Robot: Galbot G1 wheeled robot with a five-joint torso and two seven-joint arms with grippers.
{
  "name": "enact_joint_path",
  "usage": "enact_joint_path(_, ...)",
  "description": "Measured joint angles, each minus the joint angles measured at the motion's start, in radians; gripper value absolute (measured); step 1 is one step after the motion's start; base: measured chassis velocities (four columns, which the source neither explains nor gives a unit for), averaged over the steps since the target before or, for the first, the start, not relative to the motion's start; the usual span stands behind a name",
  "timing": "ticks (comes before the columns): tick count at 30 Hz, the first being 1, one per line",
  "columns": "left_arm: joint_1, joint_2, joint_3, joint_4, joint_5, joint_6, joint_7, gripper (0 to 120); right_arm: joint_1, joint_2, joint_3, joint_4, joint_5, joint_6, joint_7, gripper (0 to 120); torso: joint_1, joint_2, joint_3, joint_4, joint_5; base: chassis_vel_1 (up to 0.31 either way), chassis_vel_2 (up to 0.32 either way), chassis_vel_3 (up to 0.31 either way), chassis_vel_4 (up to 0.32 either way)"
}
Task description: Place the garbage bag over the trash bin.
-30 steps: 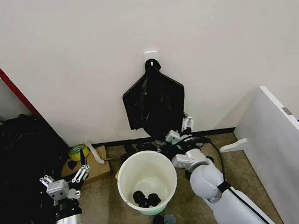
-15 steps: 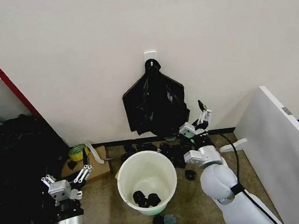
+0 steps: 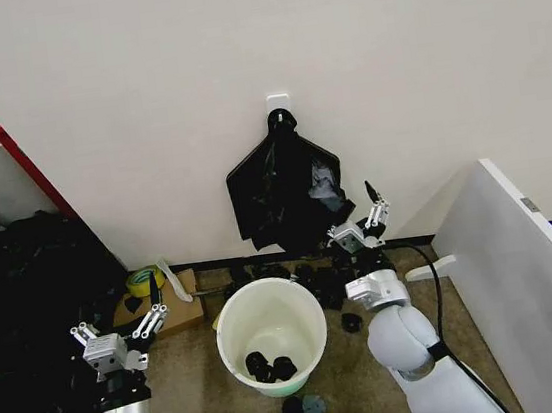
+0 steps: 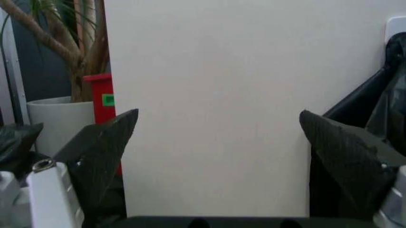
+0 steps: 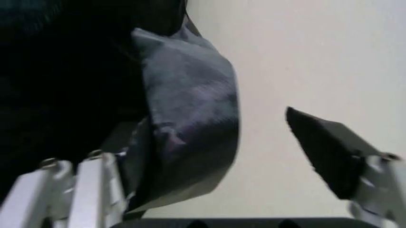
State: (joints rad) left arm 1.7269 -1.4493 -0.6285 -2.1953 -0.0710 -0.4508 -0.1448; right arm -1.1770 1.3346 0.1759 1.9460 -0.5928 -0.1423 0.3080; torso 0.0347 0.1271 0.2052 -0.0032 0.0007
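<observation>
1 white trash bin (image 3: 270, 320) on brown floor (image 3: 188, 389) by white wall (image 3: 238, 60).

The right arm is glossy white with rounded, ball-like joints, a grey band near the wrist and a black cable running along its outer side up to the right tool (image 3: 360, 222), a silver-grey block with slim black-tipped fingers. The left tool (image 3: 120, 331) is the same silver-grey metal, with black wedge-shaped textured pads (image 4: 104, 149), small screw heads and white finger links.
</observation>
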Motion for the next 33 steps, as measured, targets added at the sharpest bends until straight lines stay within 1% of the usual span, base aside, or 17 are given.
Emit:
enact_joint_path(1,0.0,0.0,0.0,0.0,0.0,0.0,0.0,100,0.0,0.0,0.0,0.0,0.0,0.0,0.0,72,0.0,0.0,0.0,0.0,0.0,0.0,0.0,0.0,0.0)
enact_joint_path(8,-0.006,-0.004,0.005,0.012,0.005,-0.002,0.0,100,-0.05,0.002,-0.014,0.035,0.032,0.029,0.004,43,0.0,0.0,0.0,0.0,0.0,0.0,0.0,0.0,0.0)
enact_joint_path(9,-0.006,-0.004,0.005,0.012,0.005,-0.002,0.0,100,-0.05,0.002,-0.014,0.035,0.032,0.029,0.004,43,0.0,0.0,0.0,0.0,0.0,0.0,0.0,0.0,0.0)
enact_joint_path(10,-0.007,-0.005,0.006,0.013,0.005,-0.002,0.0,100,-0.054,0.002,-0.016,0.039,0.037,0.03,0.004,39,0.0,0.0,0.0,0.0,0.0,0.0,0.0,0.0,0.0)
enact_joint_path(11,-0.008,-0.005,0.007,0.015,0.005,-0.002,-0.001,100,-0.059,0.002,-0.018,0.045,0.049,0.03,0.004,34,0.0,0.0,0.0,0.0,0.0,0.0,0.0,0.0,0.0)
enact_joint_path(12,-0.009,-0.005,0.007,0.016,0.005,-0.002,-0.001,100,-0.064,0.001,-0.021,0.05,0.064,0.031,0.004,32,0.0,0.0,0.0,0.0,0.0,0.0,0.0,0.0,0.0)
enact_joint_path(13,-0.01,-0.006,0.008,0.017,0.005,-0.002,-0.001,100,-0.067,0.0,-0.024,0.054,0.078,0.031,0.003,26,0.0,0.0,0.0,0.0,0.0,0.0,0.0,0.0,0.0)
enact_joint_path(16,-0.015,-0.005,0.008,0.024,0.005,-0.002,-0.001,100,-0.075,-0.006,-0.038,0.073,0.171,0.034,-0.018,13,0.0,0.0,0.0,0.0,0.0,0.0,0.0,0.0,0.0)
enact_joint_path(17,-0.015,-0.005,0.008,0.024,0.005,-0.002,-0.001,100,-0.075,-0.006,-0.038,0.073,0.171,0.034,-0.018,13,0.0,0.0,0.0,0.0,0.0,0.0,0.0,0.0,0.0)
enact_joint_path(20,-0.02,-0.005,0.008,0.028,0.004,-0.002,-0.001,100,-0.072,-0.01,-0.042,0.074,0.237,0.045,-0.037,1,0.0,0.0,0.0,0.0,0.0,0.0,0.0,0.0,0.0)
enact_joint_path(24,-0.038,0.009,0.007,0.03,-0.008,0.002,0.001,100,-0.073,-0.017,-0.051,0.083,0.331,0.071,-0.06,0,0.0,0.0,0.0,0.0,0.0,0.0,0.0,0.0,0.0)
enact_joint_path(25,-0.038,0.009,0.007,0.03,-0.008,0.002,0.001,100,-0.073,-0.017,-0.051,0.083,0.331,0.071,-0.06,0,0.0,0.0,0.0,0.0,0.0,0.0,0.0,0.0,0.0)
enact_joint_path(27,-0.065,0.024,0.006,0.028,-0.038,0.004,0.026,100,-0.07,-0.019,-0.056,0.092,0.384,0.081,-0.069,0,0.0,0.0,0.0,0.0001,-0.0002,0.0,0.0,0.0,0.0)
enact_joint_path(29,-0.101,0.059,0.008,0.028,-0.083,0.004,0.071,100,-0.06,-0.021,-0.059,0.099,0.439,0.097,-0.078,0,0.0,0.0,0.0,-0.0001,0.0003,0.0,0.0,0.0,0.0)
enact_joint_path(31,-0.151,0.123,0.015,0.046,-0.157,-0.001,0.138,100,-0.049,-0.025,-0.059,0.104,0.491,0.124,-0.096,0,0.0,0.0,0.0,0.0002,-0.0001,0.0,0.0,0.0,0.0)
enact_joint_path(32,-0.171,0.148,0.017,0.058,-0.183,-0.003,0.16,100,-0.047,-0.027,-0.059,0.105,0.508,0.139,-0.104,0,0.0,0.0,0.0,-0.0001,-0.0002,0.0,0.0,0.0,0.0)
enact_joint_path(33,-0.171,0.148,0.017,0.058,-0.183,-0.003,0.16,100,-0.047,-0.027,-0.059,0.105,0.508,0.139,-0.104,0,0.0,0.0,0.0,-0.0001,-0.0002,0.0,0.0,0.0,0.0)
